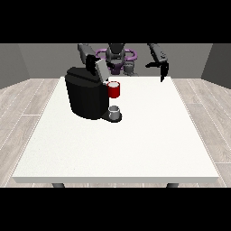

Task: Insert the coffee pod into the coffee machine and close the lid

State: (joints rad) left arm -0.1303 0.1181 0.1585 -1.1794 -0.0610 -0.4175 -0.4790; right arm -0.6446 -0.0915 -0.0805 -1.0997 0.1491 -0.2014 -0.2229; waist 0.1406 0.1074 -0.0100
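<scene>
The black coffee machine [85, 97] stands on the left half of the white table [135, 144]. Its grey lid [100, 68] is tilted up at the machine's top. A red pod holder [114, 90] with a pale top juts from the machine's right side, and I cannot make out a separate coffee pod. The hand at the view's left [92, 60] is against the upper edge of the raised lid. The hand at the view's right [163, 68] hangs in the air over the table's far right edge, fingers straight and pointing down, holding nothing.
A small grey cup [115, 111] sits on the machine's base under the red holder. The robot's torso [117, 56] is behind the table's far edge. Wooden floor surrounds the table.
</scene>
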